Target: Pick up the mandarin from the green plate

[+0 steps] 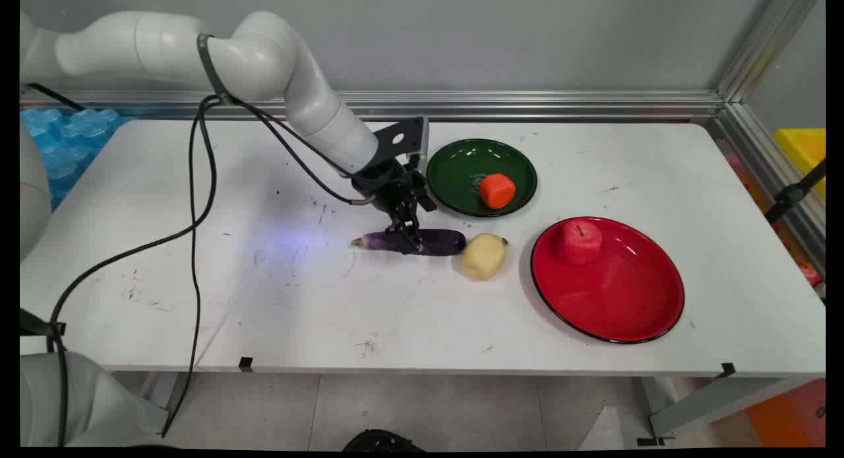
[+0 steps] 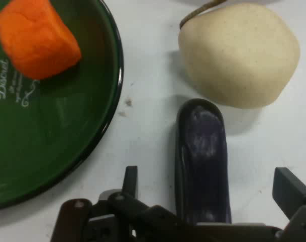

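A dark purple eggplant [image 1: 442, 242] [image 2: 201, 146] lies on the white table [image 1: 264, 300], its stem end pointing left. My gripper [image 1: 409, 237] [image 2: 208, 181] is down over its middle, open, one finger on each side with a gap to the skin. A pale pear [image 1: 483, 256] [image 2: 239, 53] lies just off the eggplant's right end. Behind them a green plate [image 1: 461, 171] [image 2: 67, 126] holds an orange chunk [image 1: 497, 190] [image 2: 37, 38].
A red plate [image 1: 613, 293] at the right carries a red apple [image 1: 580, 240] near its far rim. Black cables [image 1: 194, 234] hang from the arm over the table's left part. Blue bubble wrap [image 1: 66, 142] lies beyond the left edge, and a yellow box [image 1: 804, 148] stands at far right.
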{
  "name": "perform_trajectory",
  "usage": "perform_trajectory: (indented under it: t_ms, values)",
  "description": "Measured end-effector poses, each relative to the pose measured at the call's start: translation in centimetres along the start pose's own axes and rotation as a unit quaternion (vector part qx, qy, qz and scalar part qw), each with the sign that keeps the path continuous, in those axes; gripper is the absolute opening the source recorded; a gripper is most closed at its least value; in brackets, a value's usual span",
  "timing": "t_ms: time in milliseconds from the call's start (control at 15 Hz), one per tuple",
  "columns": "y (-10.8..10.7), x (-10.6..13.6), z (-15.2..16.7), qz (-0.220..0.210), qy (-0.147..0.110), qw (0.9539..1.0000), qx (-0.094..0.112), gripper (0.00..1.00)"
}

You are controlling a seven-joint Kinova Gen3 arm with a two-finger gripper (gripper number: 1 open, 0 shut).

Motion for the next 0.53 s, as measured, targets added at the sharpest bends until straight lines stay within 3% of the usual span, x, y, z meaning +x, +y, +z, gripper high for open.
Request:
perform_trajectory:
  t_ms: [533]
  values:
    - [0.2, 0.5, -7.1, -0.013, 0.007, 0.9999, 0.008, 1.00]
